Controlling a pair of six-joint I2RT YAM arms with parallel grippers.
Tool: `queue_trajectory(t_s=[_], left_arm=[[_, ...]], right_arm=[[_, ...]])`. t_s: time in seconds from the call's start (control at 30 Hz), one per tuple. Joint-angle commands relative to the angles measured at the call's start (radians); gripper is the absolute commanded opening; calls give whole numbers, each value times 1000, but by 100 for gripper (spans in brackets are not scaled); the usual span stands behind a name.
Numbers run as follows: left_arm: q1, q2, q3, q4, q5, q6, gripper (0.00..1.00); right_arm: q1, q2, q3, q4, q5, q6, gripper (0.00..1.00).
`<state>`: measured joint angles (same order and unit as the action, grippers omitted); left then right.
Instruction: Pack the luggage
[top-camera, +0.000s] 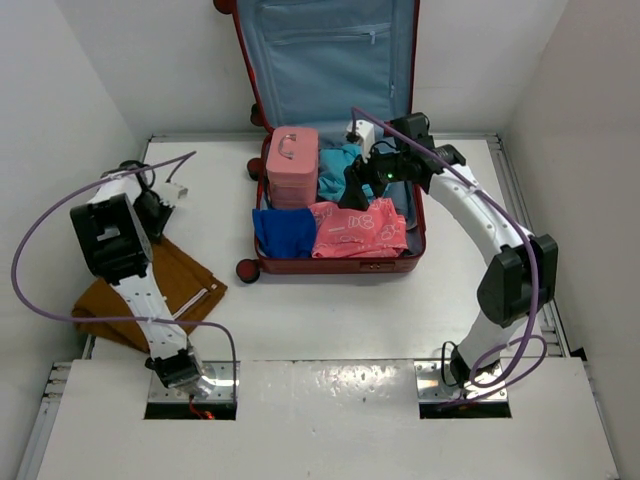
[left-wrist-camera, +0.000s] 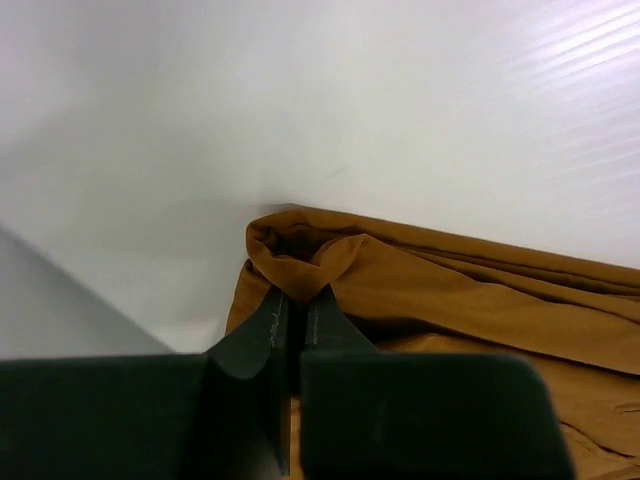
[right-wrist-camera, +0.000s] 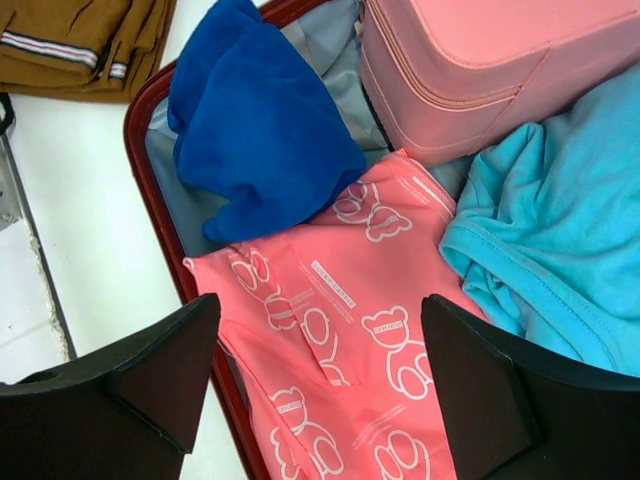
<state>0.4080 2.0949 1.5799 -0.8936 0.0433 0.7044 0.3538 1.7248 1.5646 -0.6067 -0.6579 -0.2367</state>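
The dark red luggage (top-camera: 330, 266) lies open at the back of the table, lid (top-camera: 330, 50) upright. Inside are a pink box case (top-camera: 292, 165), a light blue garment (top-camera: 340, 170), a blue cloth (top-camera: 284, 232) and a pink bear-print bag (top-camera: 360, 232). My right gripper (top-camera: 358, 190) hovers open and empty over the bag (right-wrist-camera: 360, 340), jaws wide; its own view (right-wrist-camera: 320, 300) also shows the blue cloth (right-wrist-camera: 260, 130) and pink case (right-wrist-camera: 480, 60). My left gripper (top-camera: 152, 215) is shut on a fold of the brown garment (left-wrist-camera: 450, 290) lying left of the luggage (top-camera: 170, 285).
White walls close in the table on the left, right and back. Metal rails (top-camera: 520, 200) run along the table's side edges. A white board (top-camera: 320, 420) covers the near edge between the arm bases. The brown garment also shows at the top left of the right wrist view (right-wrist-camera: 80, 45).
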Motion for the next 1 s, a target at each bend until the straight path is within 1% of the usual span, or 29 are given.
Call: queue_trajectory(t_s=[0.0, 0.07, 0.13, 0.17, 0.23, 0.27, 0.37, 0.4, 0.5, 0.57, 0.6, 0.63, 0.67, 0.7, 0.73, 0.77, 0.8, 0.83, 0.87, 0.9, 0.97], left_arm=[[-125, 33, -9, -10, 144, -49, 2], [-193, 42, 50, 1, 159, -110, 1], [-237, 69, 104, 1, 182, -153, 0], [-273, 79, 159, 16, 182, -208, 0], [-299, 117, 219, 38, 193, -265, 0], [-299, 132, 277, 50, 193, -328, 0], [-324, 189, 380, 90, 193, -425, 0], [-324, 198, 396, 99, 193, -498, 0], [-324, 208, 410, 120, 193, -566, 0], [-324, 199, 387, 142, 176, -566, 0], [-324, 198, 378, 142, 176, -527, 1], [-324, 188, 377, 142, 176, -501, 10], [-324, 188, 377, 125, 176, -467, 22], [-310, 179, 377, 113, 176, -433, 44], [-293, 166, 394, 87, 187, -365, 56], [-282, 166, 394, 76, 197, -333, 66], [-258, 150, 423, 58, 198, -275, 79], [-246, 137, 440, 45, 213, -243, 84], [-233, 137, 459, 30, 224, -208, 91], [-210, 128, 498, 21, 224, -160, 96], [-187, 143, 554, -19, 266, -102, 100]], right_arm=[[-18, -56, -15, 8, -6, -12, 81], [-22, -71, -38, 19, -6, -10, 81], [-27, -88, -54, 27, -2, -7, 81], [-26, -96, -69, 30, -3, -4, 81], [-30, -108, -87, 39, 9, -4, 81], [-27, -114, -92, 42, 9, -3, 81], [-32, -133, -120, 56, 15, 0, 81], [-32, -142, -129, 58, 21, 5, 81], [-33, -152, -140, 64, 29, 8, 81], [-33, -157, -146, 68, 29, 10, 81], [-30, -156, -147, 68, 33, 11, 81], [-33, -157, -147, 68, 34, 14, 81], [-33, -156, -147, 68, 34, 14, 81], [-32, -159, -144, 68, 37, 16, 81], [-32, -157, -146, 71, 37, 20, 81], [-33, -159, -146, 71, 37, 20, 81], [-32, -159, -143, 73, 38, 26, 81], [-30, -157, -143, 73, 41, 30, 81], [-30, -159, -140, 68, 46, 30, 81], [-27, -163, -138, 67, 55, 30, 81], [-27, -171, -137, 65, 66, 34, 81]])
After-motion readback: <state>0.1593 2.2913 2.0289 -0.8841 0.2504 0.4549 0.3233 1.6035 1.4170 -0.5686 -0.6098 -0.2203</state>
